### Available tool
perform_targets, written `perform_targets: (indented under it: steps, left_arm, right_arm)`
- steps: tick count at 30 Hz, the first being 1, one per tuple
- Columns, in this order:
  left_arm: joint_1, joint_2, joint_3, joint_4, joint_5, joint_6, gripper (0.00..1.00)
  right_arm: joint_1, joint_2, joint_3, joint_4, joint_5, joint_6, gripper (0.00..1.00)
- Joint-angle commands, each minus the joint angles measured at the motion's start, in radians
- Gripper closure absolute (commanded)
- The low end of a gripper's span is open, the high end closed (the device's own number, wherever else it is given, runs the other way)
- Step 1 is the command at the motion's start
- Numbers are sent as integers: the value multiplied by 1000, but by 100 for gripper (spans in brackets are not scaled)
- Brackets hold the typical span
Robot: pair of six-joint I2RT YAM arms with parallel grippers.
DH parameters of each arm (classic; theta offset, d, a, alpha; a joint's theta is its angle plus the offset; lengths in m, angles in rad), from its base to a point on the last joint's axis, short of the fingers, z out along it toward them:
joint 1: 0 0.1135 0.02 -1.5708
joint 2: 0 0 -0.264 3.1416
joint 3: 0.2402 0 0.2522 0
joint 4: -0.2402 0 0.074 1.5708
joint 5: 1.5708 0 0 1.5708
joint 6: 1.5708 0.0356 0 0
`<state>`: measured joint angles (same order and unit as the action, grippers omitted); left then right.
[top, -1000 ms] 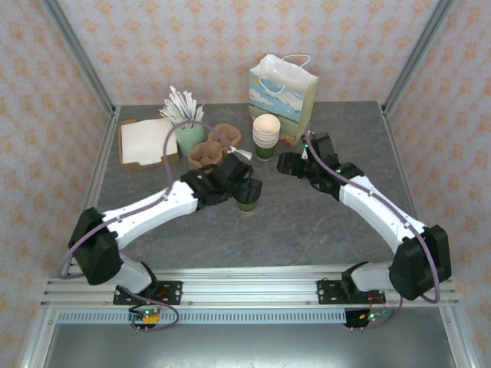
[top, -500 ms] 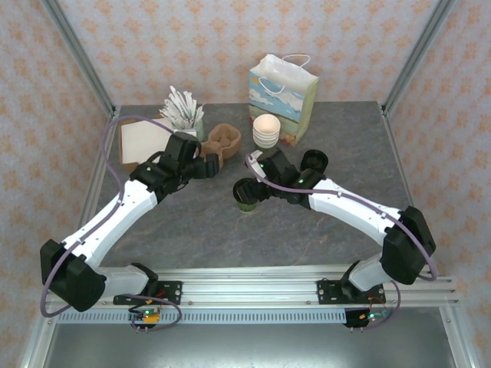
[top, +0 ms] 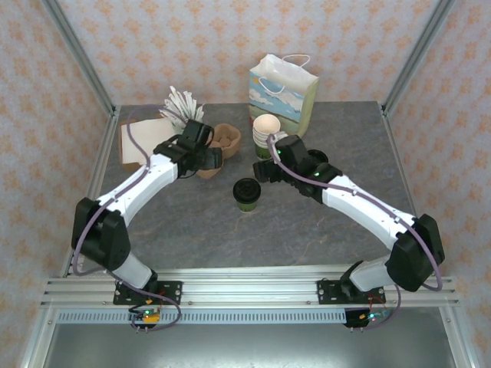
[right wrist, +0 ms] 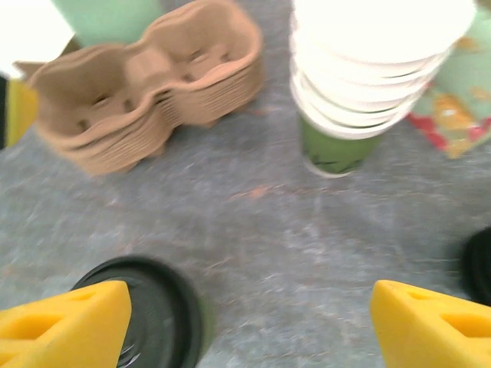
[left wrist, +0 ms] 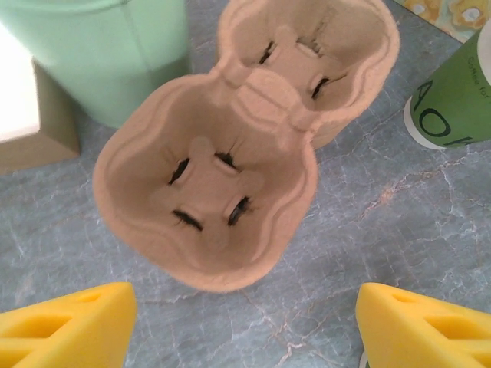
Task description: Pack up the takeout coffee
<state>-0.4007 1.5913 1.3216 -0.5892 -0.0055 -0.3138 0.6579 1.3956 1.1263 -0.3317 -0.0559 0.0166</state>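
Observation:
The takeout coffee, a green-banded cup under a black lid, stands alone in the middle of the table. Its lid sits by the left fingertip in the right wrist view. My right gripper hovers just behind and right of the coffee, open, with bare table between its fingers. My left gripper is open over the near end of the brown cup carrier stack, holding nothing.
A stack of lidless cups stands before the paper bag. A mint cup of stirrers and a napkin box sit at the back left. Black lids lie behind my right arm.
My left arm left the coffee and swung back-left to the carrier stack. My right arm reached the coffee's lid, then drew back a little toward the cup stack. The coffee has stayed put.

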Motion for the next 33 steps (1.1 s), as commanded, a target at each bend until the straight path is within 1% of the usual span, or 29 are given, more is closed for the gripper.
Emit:
perform_targets:
  steps: [1, 3, 7, 9, 12, 16, 21, 29, 33]
  left_arm:
    - [-28, 48, 102, -90, -70, 152, 25]
    - [-7, 77, 119, -79, -34, 248, 27]
    - [29, 138, 177, -78, 59, 356, 30]
    - [38, 189, 243, -108, 75, 399, 31]
    - [50, 281, 348, -174, 58, 444, 33]
    - [67, 383, 442, -224, 50, 469, 34]
    - [84, 456, 522, -245, 73, 474, 40]
    - [106, 498, 567, -262, 92, 474, 46]
    - [113, 511, 580, -269, 127, 478, 47]
  right_arm:
    - [-12, -15, 11, 36, 100, 53, 18]
    - [-12, -11, 5, 40, 98, 46, 18]
    - [-13, -19, 1, 39, 93, 31, 18]
    - [-14, -31, -1, 34, 94, 23, 18]
    - [-14, -56, -13, 33, 102, 19, 18]
    - [-15, -76, -36, 33, 106, 28, 18]
    - [-15, -73, -43, 28, 106, 50, 18]
    - [-15, -57, -36, 20, 94, 70, 18]
    - [-14, -44, -30, 13, 93, 77, 18]
